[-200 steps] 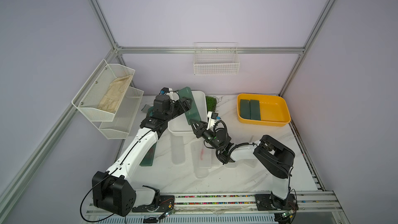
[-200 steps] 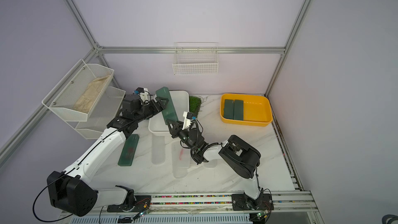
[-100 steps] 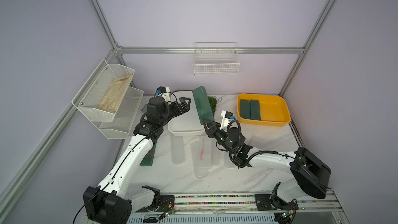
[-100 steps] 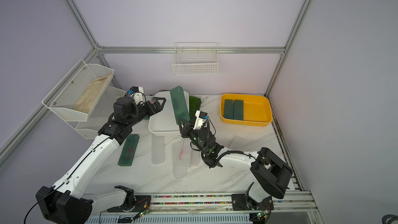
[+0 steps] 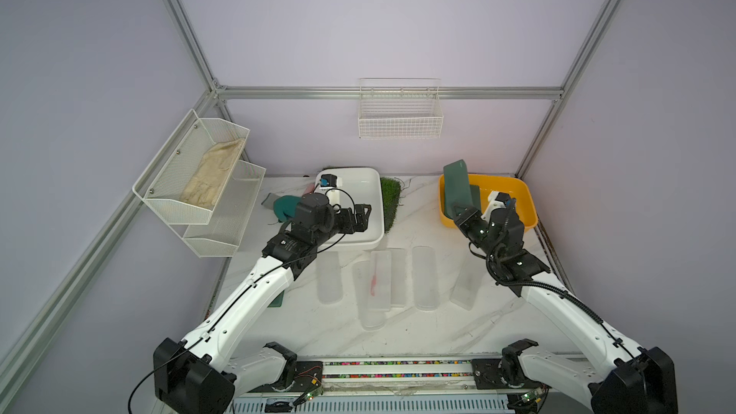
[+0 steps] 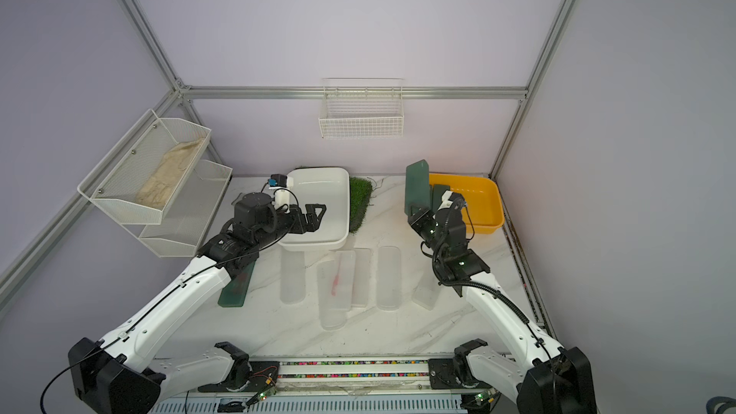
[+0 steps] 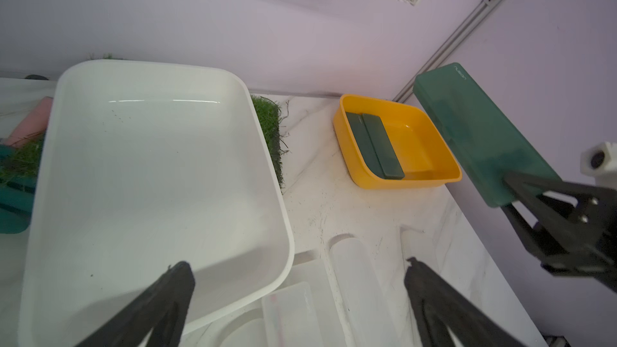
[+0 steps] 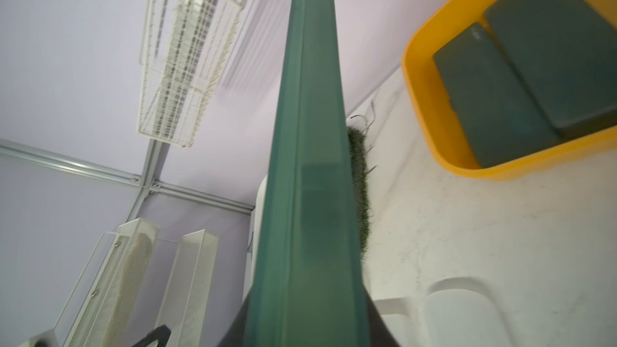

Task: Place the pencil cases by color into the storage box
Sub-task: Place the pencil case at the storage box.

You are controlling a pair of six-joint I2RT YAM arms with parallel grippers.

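Your top views hang high over the front edge of the bench [image 5: 438, 332], looking down toward the back wall [image 5: 318, 133], sharing nearly everything. Your left wrist camera sits close above the white tub [image 7: 150, 168], facing the yellow box [image 7: 404, 182]. Your right wrist camera looks along the green case [image 8: 307, 178]; both wrist views share that box.

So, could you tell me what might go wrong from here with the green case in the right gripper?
1. The right gripper pinches the held green case only at its lower end, standing nearly upright, so it may pivot or slip.
2. Two green cases lie in the yellow box, so the held one may land tilted across them or catch the rim.
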